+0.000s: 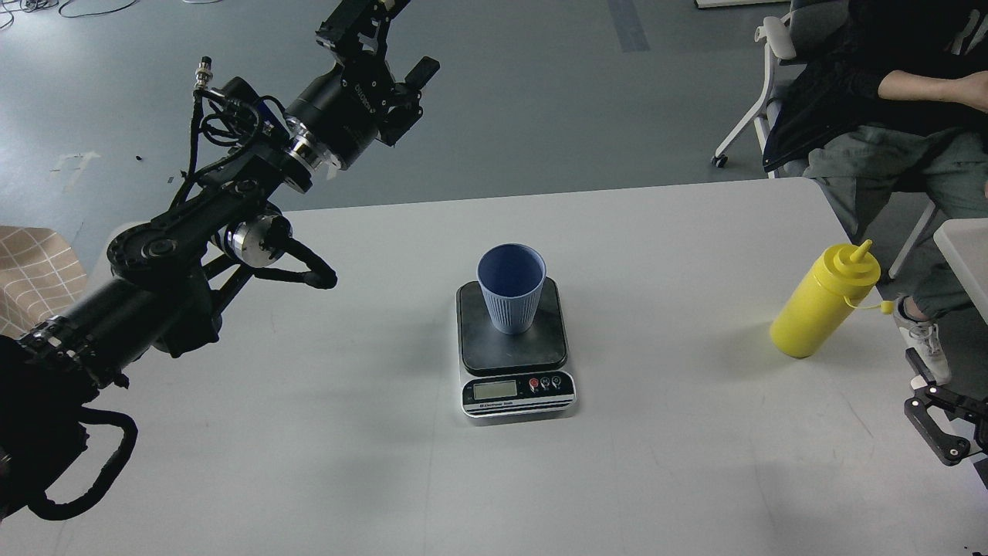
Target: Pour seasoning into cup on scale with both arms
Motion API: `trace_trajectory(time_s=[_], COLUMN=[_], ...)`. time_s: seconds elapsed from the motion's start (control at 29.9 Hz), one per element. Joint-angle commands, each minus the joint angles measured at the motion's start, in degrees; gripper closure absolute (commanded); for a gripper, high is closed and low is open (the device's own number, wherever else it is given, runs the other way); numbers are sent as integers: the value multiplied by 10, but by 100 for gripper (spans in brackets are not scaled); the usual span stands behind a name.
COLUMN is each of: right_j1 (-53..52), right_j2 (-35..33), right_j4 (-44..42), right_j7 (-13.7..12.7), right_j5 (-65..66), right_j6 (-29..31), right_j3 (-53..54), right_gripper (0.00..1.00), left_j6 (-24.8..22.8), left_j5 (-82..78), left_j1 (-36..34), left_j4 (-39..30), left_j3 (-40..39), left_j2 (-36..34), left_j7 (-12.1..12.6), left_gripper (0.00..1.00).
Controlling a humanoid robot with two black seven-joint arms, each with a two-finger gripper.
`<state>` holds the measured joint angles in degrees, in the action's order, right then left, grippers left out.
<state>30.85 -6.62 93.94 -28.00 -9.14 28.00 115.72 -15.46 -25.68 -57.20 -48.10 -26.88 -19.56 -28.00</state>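
Note:
The light blue ribbed cup (511, 287) stands upright on the dark platform of the scale (513, 347) at the table's middle. The yellow seasoning bottle (823, 302) stands upright near the right table edge, nozzle up, tip cover hanging at its right. My left gripper (395, 40) is open and empty, raised high above the far left of the table, far from the cup. My right gripper (961, 394) is at the right edge of the view, below the bottle and apart from it. Only one splayed finger (934, 421) shows, in its open stance.
The white table (656, 479) ends just right of the bottle. A seated person (888, 116) on a wheeled chair is at the far right. A second white surface (965, 247) is at the right edge. A tan checked item (35, 266) lies at the left.

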Motion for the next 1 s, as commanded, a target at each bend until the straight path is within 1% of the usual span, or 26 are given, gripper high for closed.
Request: trace_trajectory(time_s=[0.0,0.27,0.33,0.4,0.43,0.47,0.6,0.63,0.7,0.74,0.77,0.8,0.84,0.9,0.97], right_j1=[0,-5,-20,-60,-61,-76,-181,-225,-273,-328,-392,-423,-476,-517,-581], right_j2=[-2,-7,-20,-54,-54,-74,-131,-148,-163,-175,-176,-175,-174,-175,-161], right_j4=[14,41,41,40,40,38,25,10,-9,-35,-66,-83,-113,-141,-189], right_j7=[0,0,0,0,0,0,0,0,0,0,0,0,0,0,0], right_j5=[0,0,-3,-4,-4,-4,8,17,42,81,122,140,177,211,249], right_j6=[0,0,0,0,0,0,0,0,0,0,0,0,0,0,0], right_j3=[11,27,52,78,78,87,91,87,81,68,41,21,-16,-51,-99], right_gripper=[1,1,1,2,2,2,2,2,2,2,2,2,2,2,2], left_j6=[0,0,0,0,0,0,-1,-1,-1,-1,-1,-2,-2,-2,-6], left_j5=[1,1,1,1,1,2,2,3,5,7,9,10,10,12,28], left_j1=[0,0,0,-1,-1,-2,-3,-5,-8,-14,-25,-30,-38,-45,-61], left_j4=[-2,-3,-4,-6,-6,-6,-6,-6,-6,-3,-2,-1,1,2,7], left_j3=[1,0,0,-1,-1,-1,-5,-6,-7,-8,-9,-9,-10,-10,-10], left_j2=[0,-1,-4,-6,-6,-6,-7,-7,-7,-6,-6,-5,-4,-4,-6], left_j7=[0,0,0,0,0,0,0,0,0,0,0,0,0,0,0], left_gripper=[2,2,2,2,2,2,2,2,2,2,2,2,2,2,2])
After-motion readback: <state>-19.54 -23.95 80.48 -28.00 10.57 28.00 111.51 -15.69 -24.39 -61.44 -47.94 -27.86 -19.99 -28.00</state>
